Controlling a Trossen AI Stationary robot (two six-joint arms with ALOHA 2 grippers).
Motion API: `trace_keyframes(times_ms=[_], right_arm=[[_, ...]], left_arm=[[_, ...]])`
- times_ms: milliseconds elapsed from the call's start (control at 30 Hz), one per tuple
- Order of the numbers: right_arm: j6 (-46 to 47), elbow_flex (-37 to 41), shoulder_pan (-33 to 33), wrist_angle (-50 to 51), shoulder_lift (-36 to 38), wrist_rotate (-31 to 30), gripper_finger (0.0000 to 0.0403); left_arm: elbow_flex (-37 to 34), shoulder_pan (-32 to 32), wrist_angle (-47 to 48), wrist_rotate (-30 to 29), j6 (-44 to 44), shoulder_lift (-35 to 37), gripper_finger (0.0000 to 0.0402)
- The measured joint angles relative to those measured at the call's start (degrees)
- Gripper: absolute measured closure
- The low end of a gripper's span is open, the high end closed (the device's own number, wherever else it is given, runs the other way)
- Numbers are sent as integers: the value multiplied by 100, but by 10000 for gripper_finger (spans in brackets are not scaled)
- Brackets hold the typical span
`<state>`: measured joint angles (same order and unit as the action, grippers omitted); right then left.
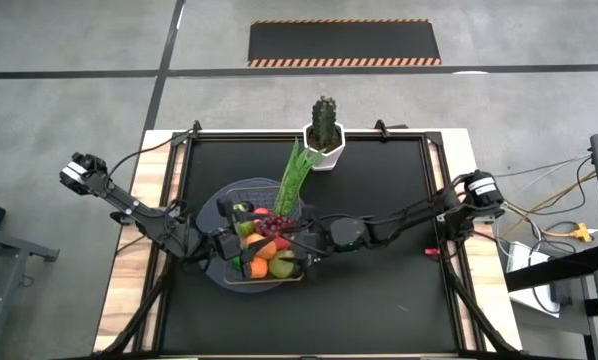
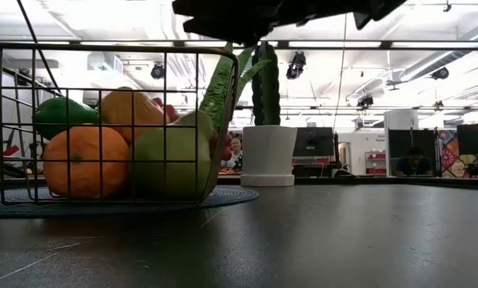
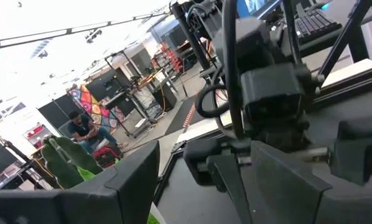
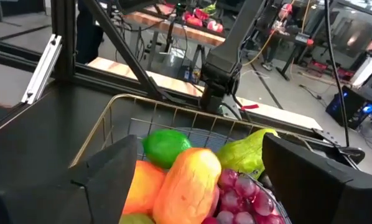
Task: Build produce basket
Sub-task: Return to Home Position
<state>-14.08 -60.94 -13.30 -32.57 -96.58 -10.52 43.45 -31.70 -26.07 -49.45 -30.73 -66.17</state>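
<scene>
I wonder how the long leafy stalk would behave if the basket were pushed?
The leafy stalk leans over the basket rim, its tip reaching toward the cactus pot, so it would probably swing or slide out. Long and thin, it is likely light and somewhat floppy.

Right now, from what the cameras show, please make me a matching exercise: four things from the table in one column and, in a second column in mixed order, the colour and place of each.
Column one
1. cactus pot
2. grapes
3. leafy stalk
4. round mat

Column two
A. purple, lying inside the basket
B. white, standing on the table apart from the basket
C. grey-blue, flat under the basket
D. green, leaning out over the basket's rim

Pairs: 1-B, 2-A, 3-D, 4-C
</scene>
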Motion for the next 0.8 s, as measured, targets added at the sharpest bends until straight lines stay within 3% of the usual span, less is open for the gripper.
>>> trace_keyframes(times_ms=[200, 367, 433, 533, 667, 800], right_arm=[[-238, -42, -118, 929, 479, -7, 76], [-358, 596, -450, 1338, 1266, 2, 77], [-381, 1049, -571, 1249, 1685, -20, 77], [-450, 1772, -670, 809, 2291, -146, 77], [-580, 2691, -525, 156, 3055, -150, 77], [-751, 3395, -141, -318, 3804, 184, 77]], left_arm=[[-221, -145, 253, -2, -71, 116, 167], [-373, -840, 2275, 91, 971, 526, 167], [-381, -1148, 2499, 108, 1364, 681, 167], [-634, -1490, 1950, 107, 1069, 912, 167], [-1400, -1533, 51, 105, 62, 1259, 178], [-2294, -1321, -1449, 59, -549, 1800, 217]])
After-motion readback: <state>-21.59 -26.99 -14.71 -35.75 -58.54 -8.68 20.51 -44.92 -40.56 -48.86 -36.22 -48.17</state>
